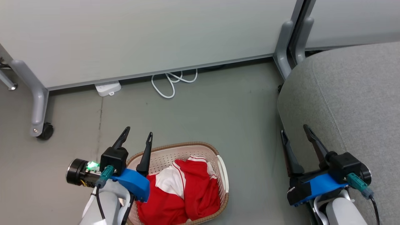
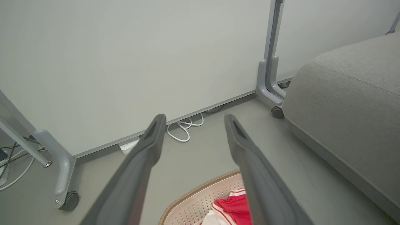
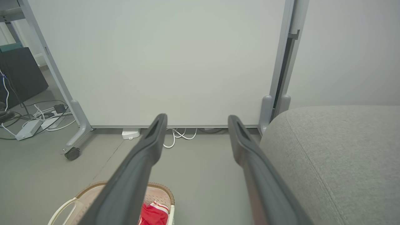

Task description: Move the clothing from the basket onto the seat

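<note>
The clothing [image 1: 184, 192], red with white panels and stripe trim, lies bunched in the cream basket [image 1: 175, 150] with its brown rim on the floor at the bottom centre of the head view. My left gripper [image 1: 139, 134] hangs open over the basket's left rim, empty. My right gripper [image 1: 295, 130] is open and empty beside the front edge of the grey seat [image 1: 353, 103]. The left wrist view shows the basket [image 2: 193, 203], a bit of clothing [image 2: 234, 206] and the seat [image 2: 350, 103] past the fingers [image 2: 143, 156]. The right wrist view has the basket [image 3: 161, 193] at the lower left and the seat [image 3: 337, 150] at the right.
A pale partition panel [image 1: 140, 37] on grey legs with a castor [image 1: 46, 131] stands behind. A white cable [image 1: 172, 82] and a power strip [image 1: 107, 88] lie at its foot. Grey floor [image 1: 193, 115] separates basket and seat. More cables and boxes [image 3: 34, 122] lie far left.
</note>
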Robot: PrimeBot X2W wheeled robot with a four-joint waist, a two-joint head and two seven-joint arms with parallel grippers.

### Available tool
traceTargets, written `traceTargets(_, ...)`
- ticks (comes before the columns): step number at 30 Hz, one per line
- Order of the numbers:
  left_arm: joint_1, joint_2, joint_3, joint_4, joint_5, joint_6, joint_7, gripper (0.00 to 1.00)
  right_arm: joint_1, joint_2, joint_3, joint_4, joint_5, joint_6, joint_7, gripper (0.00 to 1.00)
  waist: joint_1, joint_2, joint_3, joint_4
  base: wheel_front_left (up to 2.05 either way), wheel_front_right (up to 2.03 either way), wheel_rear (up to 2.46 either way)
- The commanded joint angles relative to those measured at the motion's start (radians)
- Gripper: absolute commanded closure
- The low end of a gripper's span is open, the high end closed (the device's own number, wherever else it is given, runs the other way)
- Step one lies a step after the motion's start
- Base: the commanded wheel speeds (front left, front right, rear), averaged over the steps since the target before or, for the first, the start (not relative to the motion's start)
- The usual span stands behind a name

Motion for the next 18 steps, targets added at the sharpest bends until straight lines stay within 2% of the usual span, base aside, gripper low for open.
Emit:
traceTargets(1, -0.034, 0.013, -0.018, 0.02, 0.003, -0.006, -0.005, 0.0, -0.022, -0.005, 0.001, -0.006, -0.003, 0.0, -0.003, 0.0, -0.0001, 0.0, 0.046, -0.025, 0.0, 0.0, 0.0)
traceTargets(12, -0.21, 0.112, -0.246, 0.212, -0.042, -0.004, -0.005, 0.0, -0.115, -0.004, 0.008, -0.038, -0.006, 0.0, -0.003, 0.0, -0.0001, 0.0, 0.22, -0.092, 0.0, 0.0, 0.0)
traceTargets(18, -0.306, 0.145, -0.383, 0.324, -0.064, -0.005, -0.005, 0.0, -0.171, -0.004, 0.018, -0.057, -0.003, 0.0, -0.003, 0.0, -0.0001, 0.0, 0.322, -0.123, 0.0, 0.0, 0.0)
